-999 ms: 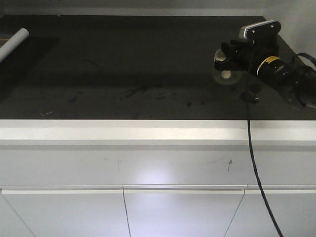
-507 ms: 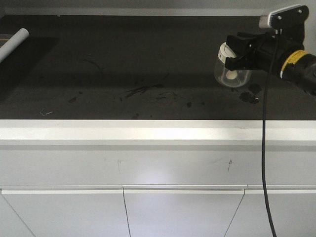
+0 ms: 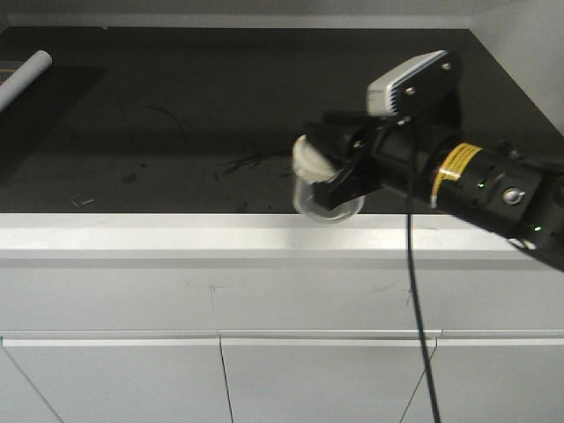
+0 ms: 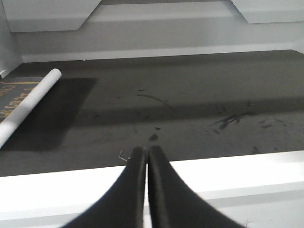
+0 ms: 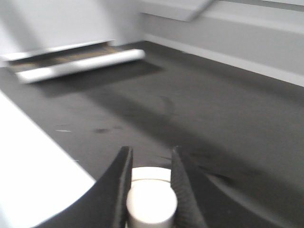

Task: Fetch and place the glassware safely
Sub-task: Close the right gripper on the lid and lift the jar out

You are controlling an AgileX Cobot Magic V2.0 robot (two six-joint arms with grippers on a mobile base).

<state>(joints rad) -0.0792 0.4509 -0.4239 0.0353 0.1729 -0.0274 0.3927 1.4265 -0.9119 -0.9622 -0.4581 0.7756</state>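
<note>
The glassware is a small clear jar (image 3: 330,206) with a cream-white lid (image 3: 307,159). It hangs tilted in the air just above the front edge of the dark countertop (image 3: 176,132). My right gripper (image 3: 338,173) is shut on it, reaching in from the right. In the right wrist view, the lid with its round knob (image 5: 151,203) sits clamped between the two black fingers of my right gripper (image 5: 151,153). My left gripper (image 4: 145,150) is shut with nothing in it, its tips over the counter's white front lip (image 4: 228,175).
A white rolled tube (image 3: 25,77) lies at the far left of the counter, on a darker mat (image 4: 52,114). The white lip (image 3: 176,233) runs along the front, with cabinet doors below. A black cable (image 3: 421,335) hangs from the right arm. A wall closes the back.
The right arm has swung left and toward the front, carrying the jar from the far right of the counter to above its front edge.
</note>
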